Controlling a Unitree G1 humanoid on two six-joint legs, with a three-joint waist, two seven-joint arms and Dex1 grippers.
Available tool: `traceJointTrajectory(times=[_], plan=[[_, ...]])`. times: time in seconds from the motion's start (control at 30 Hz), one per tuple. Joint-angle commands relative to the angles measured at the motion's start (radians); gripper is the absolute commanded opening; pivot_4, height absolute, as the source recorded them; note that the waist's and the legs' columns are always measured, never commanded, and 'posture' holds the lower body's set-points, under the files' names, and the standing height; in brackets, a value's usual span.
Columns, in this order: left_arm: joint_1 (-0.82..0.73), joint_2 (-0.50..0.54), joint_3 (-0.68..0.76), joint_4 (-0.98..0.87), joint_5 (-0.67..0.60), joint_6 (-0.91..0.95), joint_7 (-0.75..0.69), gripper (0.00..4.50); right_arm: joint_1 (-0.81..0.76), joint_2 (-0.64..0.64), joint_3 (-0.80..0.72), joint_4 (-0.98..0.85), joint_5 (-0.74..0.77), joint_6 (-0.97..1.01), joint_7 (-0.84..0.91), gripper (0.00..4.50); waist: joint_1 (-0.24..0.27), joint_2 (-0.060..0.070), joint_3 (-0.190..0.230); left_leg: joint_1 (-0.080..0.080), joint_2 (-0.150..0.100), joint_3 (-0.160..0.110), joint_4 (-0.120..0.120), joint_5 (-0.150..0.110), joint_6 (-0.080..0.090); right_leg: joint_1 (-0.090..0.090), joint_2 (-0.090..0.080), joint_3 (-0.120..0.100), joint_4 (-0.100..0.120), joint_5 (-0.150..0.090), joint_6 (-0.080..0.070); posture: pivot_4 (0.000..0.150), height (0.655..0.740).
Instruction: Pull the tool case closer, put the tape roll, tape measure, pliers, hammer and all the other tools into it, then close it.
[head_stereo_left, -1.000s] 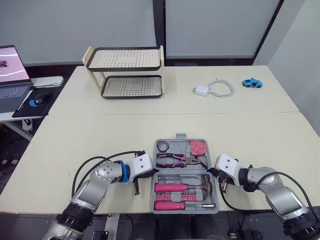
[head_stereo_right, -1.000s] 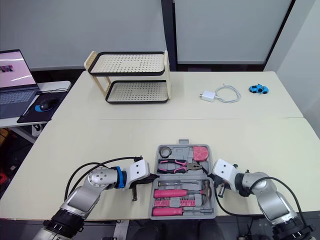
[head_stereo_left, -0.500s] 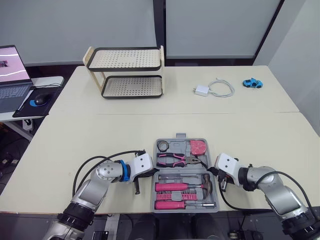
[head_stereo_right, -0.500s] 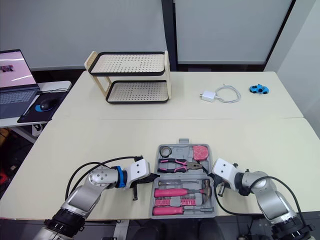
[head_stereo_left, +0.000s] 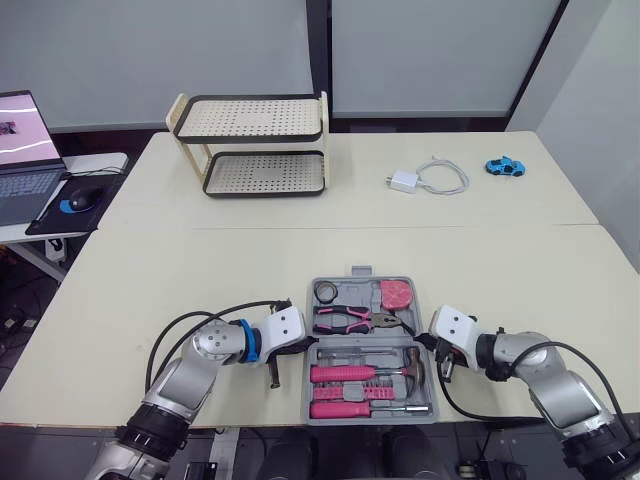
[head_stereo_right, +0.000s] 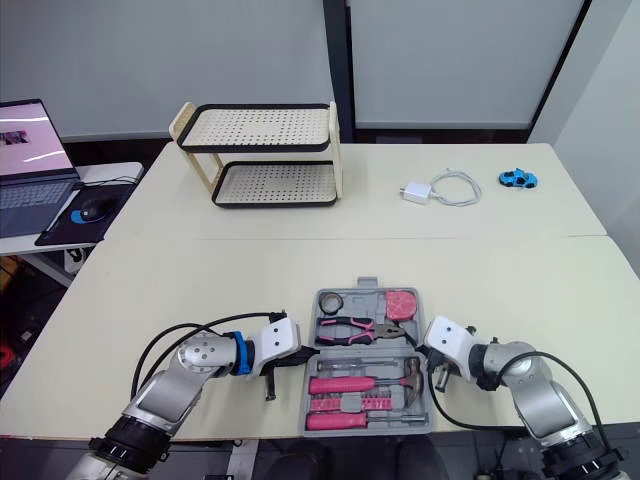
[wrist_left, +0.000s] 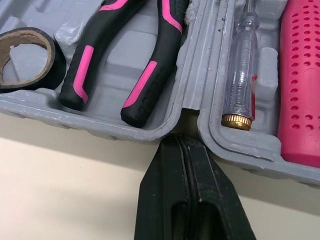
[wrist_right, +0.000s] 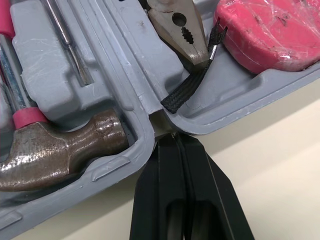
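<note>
On the table (head_stereo_left: 200, 270), at its near edge, the open tool case (head_stereo_left: 352, 295) is set. Lodged inside are the tape roll (wrist_left: 25, 57) and pliers (wrist_left: 125, 55), left gripper (wrist_left: 186, 145) closed at the hinge. Likewise stowed are the hammer (wrist_right: 55, 150) and tape measure (wrist_right: 270, 30), right gripper (wrist_right: 173, 142) closed.

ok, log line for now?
left gripper shut, tip at tool case hinge notch | right gripper shut, opposite notch | case open, hammer inside
</note>
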Motion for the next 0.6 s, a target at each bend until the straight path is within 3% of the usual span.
traceJointTrajectory(times=[0.03,0.6], plan=[[-0.009,-0.027,-0.037,-0.012,0.001,-0.025,0.008,0.0,-0.021,0.022,0.019,-0.008,0.012,-0.02,-0.003,0.02,0.0,0.0,0.0,0.0,0.0,0.0,0.0,0.0,0.0,0.0,0.0,0.0,0.0,0.0,0.0,0.15,0.74],[0.006,0.026,0.03,-0.002,-0.025,0.003,0.016,0.0,0.018,-0.031,-0.035,-0.066,0.015,0.025,-0.017,0.02,0.001,0.0,0.0,0.0,0.0,0.0,0.0,0.0,0.0,0.0,0.0,0.0,0.0,0.0,0.0,0.15,0.74]])
